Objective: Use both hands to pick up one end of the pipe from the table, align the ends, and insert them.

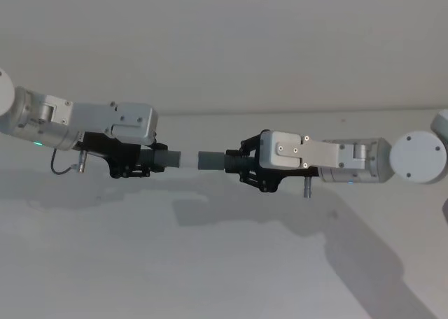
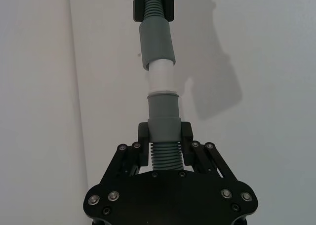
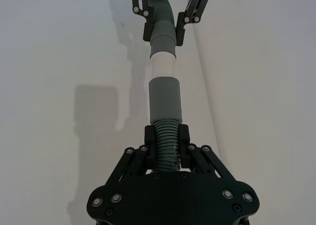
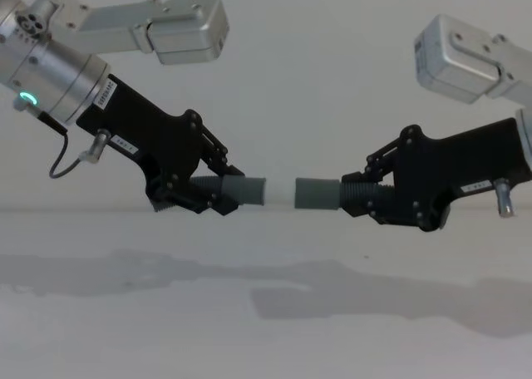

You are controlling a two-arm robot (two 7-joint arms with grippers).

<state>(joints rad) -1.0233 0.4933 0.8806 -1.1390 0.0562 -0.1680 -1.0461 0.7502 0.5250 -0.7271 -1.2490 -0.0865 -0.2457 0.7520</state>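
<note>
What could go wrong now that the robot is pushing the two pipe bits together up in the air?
1. The white tip looks only just inside the grey mouth, with much of it still showing. A slightly crooked push might jam it.
2. The right tool grips its piece on the bendy ribbed part, so that piece may flex instead of sliding on.
3. Both pieces hang above the table. If the left tool loses its piece, it would likely drop.
</note>
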